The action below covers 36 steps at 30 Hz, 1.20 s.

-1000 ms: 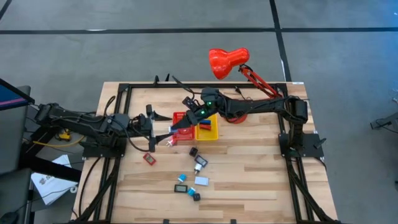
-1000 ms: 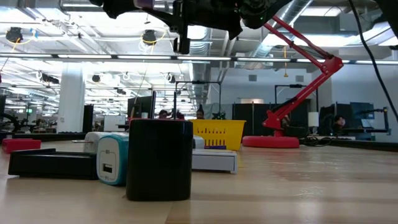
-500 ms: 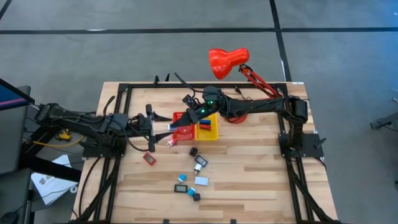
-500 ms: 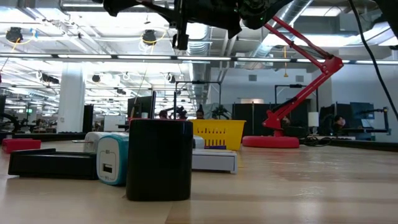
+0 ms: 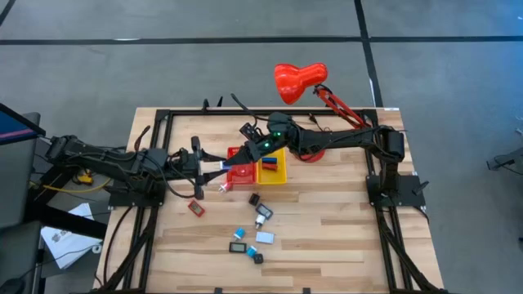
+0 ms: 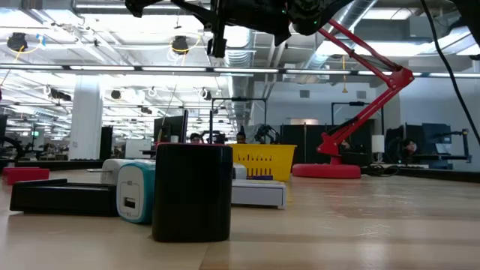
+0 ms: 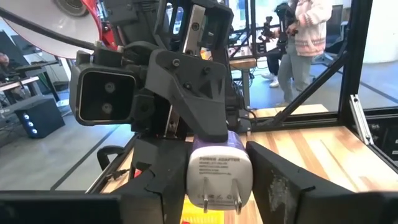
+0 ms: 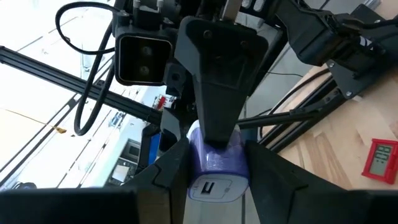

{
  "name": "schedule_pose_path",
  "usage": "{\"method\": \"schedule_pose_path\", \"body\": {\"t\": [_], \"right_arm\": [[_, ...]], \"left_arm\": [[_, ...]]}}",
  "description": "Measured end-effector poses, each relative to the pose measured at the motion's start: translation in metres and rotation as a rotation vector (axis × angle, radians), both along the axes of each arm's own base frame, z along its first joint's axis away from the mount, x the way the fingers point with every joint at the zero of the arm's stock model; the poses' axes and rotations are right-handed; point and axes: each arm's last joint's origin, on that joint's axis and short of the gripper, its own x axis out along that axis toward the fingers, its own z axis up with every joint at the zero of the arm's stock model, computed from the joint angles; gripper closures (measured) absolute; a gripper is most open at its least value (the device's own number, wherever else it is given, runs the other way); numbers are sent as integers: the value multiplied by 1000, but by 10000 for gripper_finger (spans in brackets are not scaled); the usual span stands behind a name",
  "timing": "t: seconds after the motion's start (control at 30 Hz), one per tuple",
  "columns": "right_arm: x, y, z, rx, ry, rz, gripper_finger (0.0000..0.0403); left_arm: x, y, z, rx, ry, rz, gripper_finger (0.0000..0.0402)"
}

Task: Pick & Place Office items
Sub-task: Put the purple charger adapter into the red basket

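Reaching in high from the table's (image 5: 327, 237) left edge, left arm is stretched nearly flat toward the middle. left gripper (image 5: 211, 168) hangs above the wood just left of the red bin (image 5: 238, 172).

Left wrist view: fingers (image 7: 283, 186) sit flush on both sides of a white-lavender power adapter (image 7: 219, 176), prongs facing the camera. Looks clamped on it.

Adapter is airborne between the two grippers, touching no bin.

Right arm comes in from the right edge, elbow by the red desk lamp (image 5: 299, 82), forearm crossing over the yellow bin (image 5: 276, 175). right gripper (image 5: 235, 164) meets the left one tip to tip.

Right wrist view: its fingers (image 8: 261, 167) pinch the same adapter at the USB-port end, closed on it, with one left finger lying over the adapter's far end.

Other office items (image 5: 252, 233) lie loose on the wood nearer the front edge, well apart from both grippers.
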Motion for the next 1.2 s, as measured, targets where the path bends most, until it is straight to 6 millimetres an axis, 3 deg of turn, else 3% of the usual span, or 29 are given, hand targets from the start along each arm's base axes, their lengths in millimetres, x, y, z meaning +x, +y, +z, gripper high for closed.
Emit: {"method": "schedule_pose_path", "body": {"t": [0.17,0.63,0.87,1.07,1.2], "right_arm": [[0,0,0,-1,1,-5,267],[0,0,-1,-48,-12,-21,198],[1,-3,1,-193,-93,-110,157],[-5,-20,6,-232,-126,-64,154],[-10,-41,5,-251,-127,-57,154]], "left_arm": [[0,0,-1,3,16,1,266],[0,0,-4,132,62,0,264],[-2,1,-3,129,61,0,264],[-3,1,-2,98,51,23,264],[-3,3,-3,-64,20,80,263]]}}
